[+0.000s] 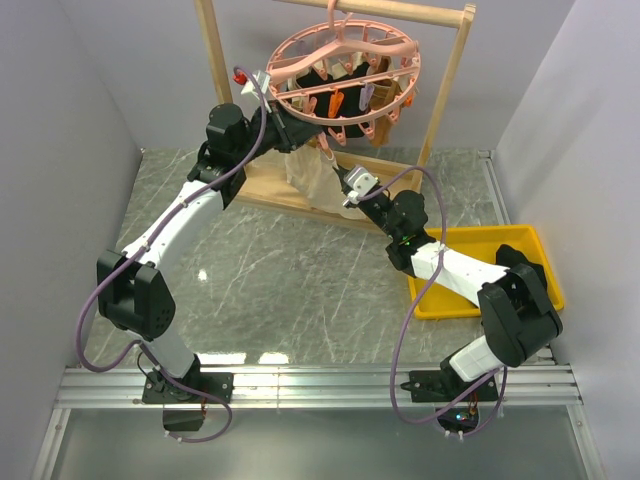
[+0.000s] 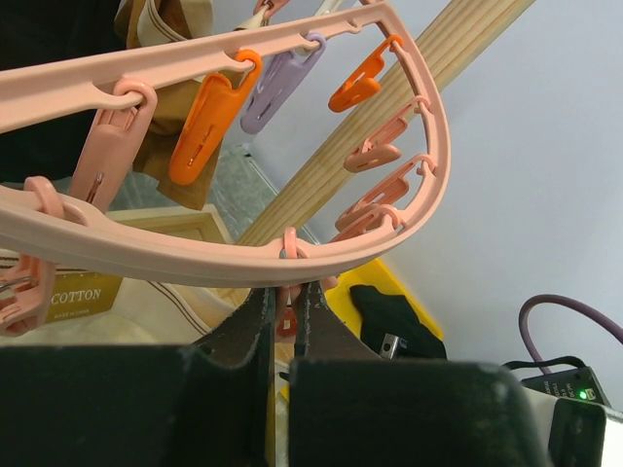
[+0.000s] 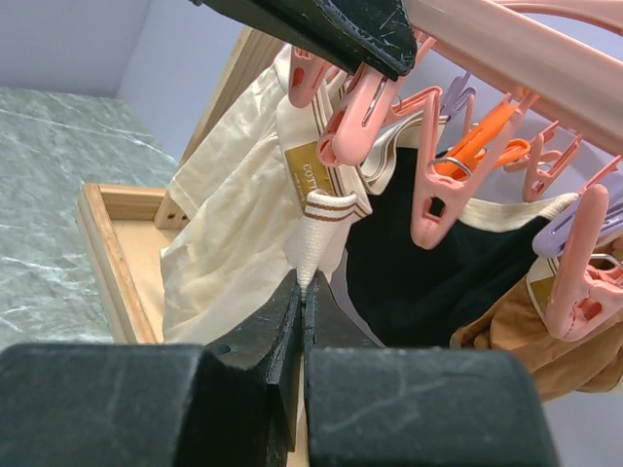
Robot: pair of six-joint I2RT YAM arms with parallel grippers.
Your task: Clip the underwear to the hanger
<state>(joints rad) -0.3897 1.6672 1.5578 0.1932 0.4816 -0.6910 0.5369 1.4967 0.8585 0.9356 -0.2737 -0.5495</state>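
Note:
The pink oval hanger hangs from the wooden rack, with several clips dangling. My left gripper is up at its near rim. In the left wrist view that gripper is shut on a pink clip just under the ring. The cream underwear hangs below the ring. My right gripper holds it from below. In the right wrist view it is shut on the striped waistband, lifted close to a pink clip. The underwear's body drapes to the left.
The wooden rack frame and its base stand behind the arms. Black and brown garments hang on the hanger. A yellow tray sits at the right, with a black garment in it.

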